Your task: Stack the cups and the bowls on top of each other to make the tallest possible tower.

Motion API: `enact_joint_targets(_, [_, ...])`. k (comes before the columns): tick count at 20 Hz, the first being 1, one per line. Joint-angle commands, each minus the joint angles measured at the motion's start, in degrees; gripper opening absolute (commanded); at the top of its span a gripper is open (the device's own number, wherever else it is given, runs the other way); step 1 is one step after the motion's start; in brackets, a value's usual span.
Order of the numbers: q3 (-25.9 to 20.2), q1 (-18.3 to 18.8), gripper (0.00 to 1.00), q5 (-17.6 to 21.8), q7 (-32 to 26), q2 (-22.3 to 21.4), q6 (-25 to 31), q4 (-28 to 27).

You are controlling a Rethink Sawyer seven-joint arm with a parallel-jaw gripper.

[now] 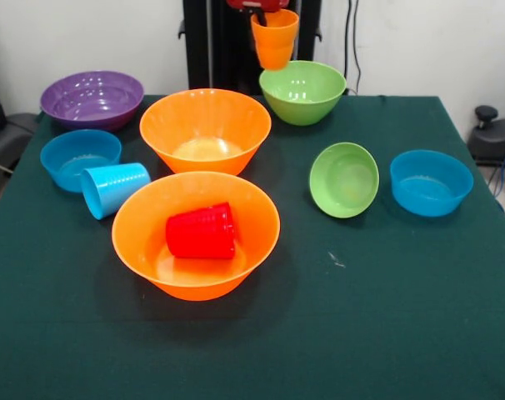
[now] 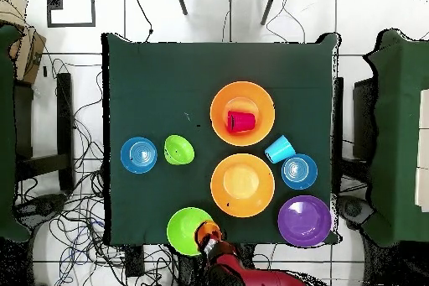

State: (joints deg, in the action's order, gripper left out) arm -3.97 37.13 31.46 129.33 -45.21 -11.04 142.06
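Green-clothed table [image 1: 419,317] | gripper [image 1: 259,7] at far edge grips orange cup [image 1: 274,37], held aloft above large green bowl [image 1: 302,90] | red cup [image 1: 202,231] lies inside near orange bowl [image 1: 144,218] | blue cup [image 1: 113,187] lies on its side, left.

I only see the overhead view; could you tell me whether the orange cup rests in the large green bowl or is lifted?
Observer: Lifted. The gripper holds the orange cup mouth-up in the air; the large green bowl is empty.
Operator: Is the small green bowl sitting flat?
Observer: No, it is tipped on edge, opening toward the front camera.
Operator: And the red cup?
Observer: It lies on its side inside the orange bowl nearest the front camera.
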Motion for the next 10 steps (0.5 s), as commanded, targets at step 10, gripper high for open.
enact_joint_targets(10, [-5.6, 5.2, 0.00, 9.5, -3.4, 7.9, 7.5, -14.4])
